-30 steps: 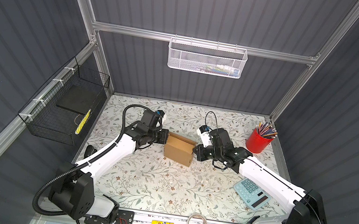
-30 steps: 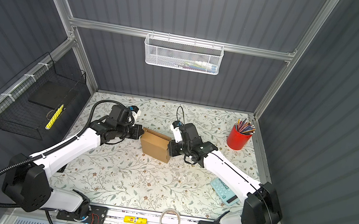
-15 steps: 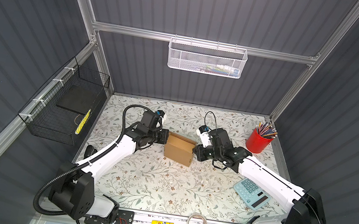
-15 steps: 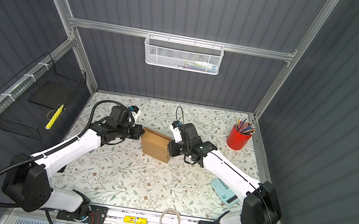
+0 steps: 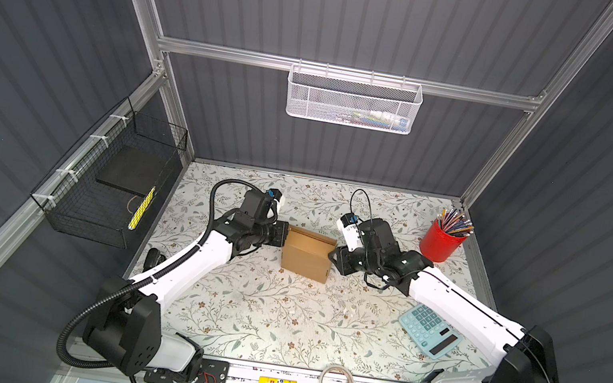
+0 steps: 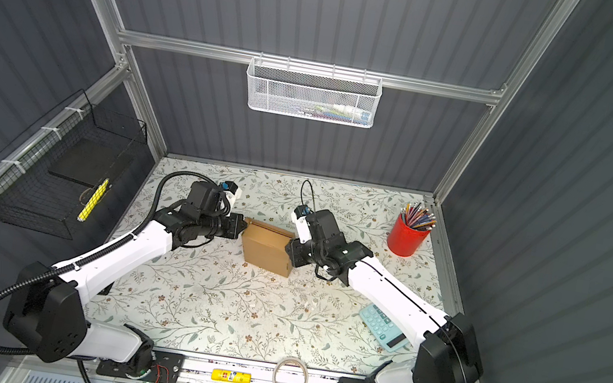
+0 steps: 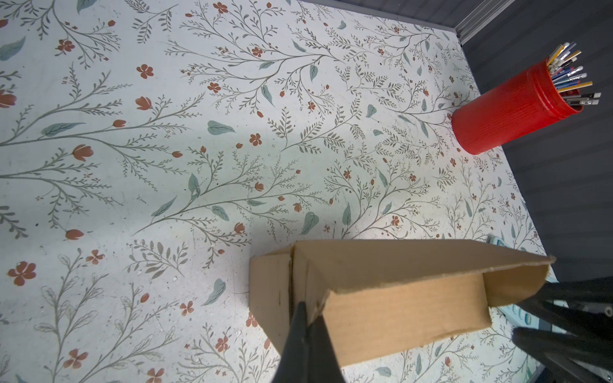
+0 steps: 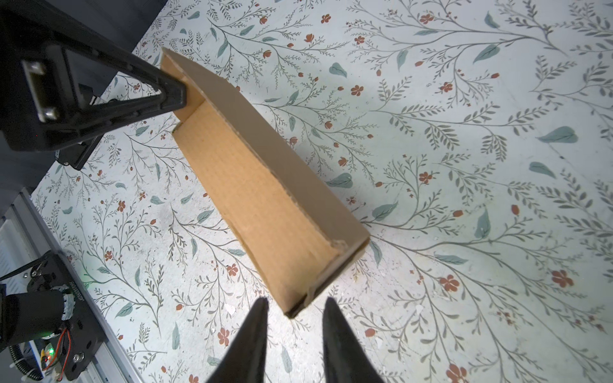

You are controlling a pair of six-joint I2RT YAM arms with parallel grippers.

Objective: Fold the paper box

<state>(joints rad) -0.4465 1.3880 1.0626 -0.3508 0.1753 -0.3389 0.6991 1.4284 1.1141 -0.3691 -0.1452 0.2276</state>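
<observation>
We are clamping one end of the paper box [image 5: 306, 258] in our closed left jaws. Our right jaws are standing parted, the opposite corner lying between their tips, seemingly untouched.

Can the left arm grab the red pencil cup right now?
Probably not. The left pincer is shut on the paper box, and the red pencil cup stands by the far right corner, past the box and the right arm.

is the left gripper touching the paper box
Touching. The left wrist view shows the left gripper shut on a wall of the paper box.
</observation>
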